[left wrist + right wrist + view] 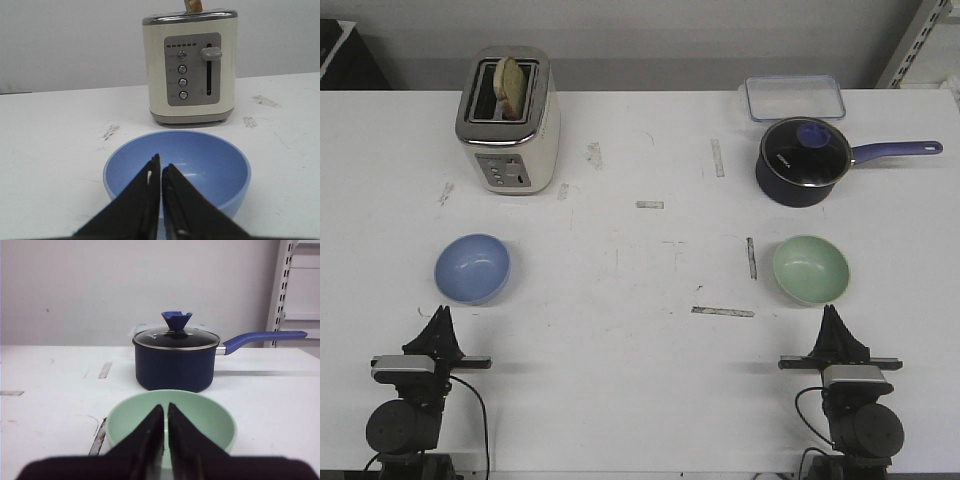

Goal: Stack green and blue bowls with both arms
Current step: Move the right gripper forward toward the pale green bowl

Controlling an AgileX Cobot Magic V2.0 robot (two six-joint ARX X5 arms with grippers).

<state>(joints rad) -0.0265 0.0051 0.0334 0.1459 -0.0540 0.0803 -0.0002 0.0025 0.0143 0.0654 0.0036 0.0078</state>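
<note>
A scuffed white table (640, 350) is bearing a cream toaster (510, 125) and a dark blue lidded saucepan (803, 160) at the rear. The periwinkle blue bowl (472, 268) is lying directly ahead of the left gripper (441, 312), the mint green bowl (811, 269) ahead of the right gripper (832, 312). Both pincers are resting closed, gripping nothing.
</note>
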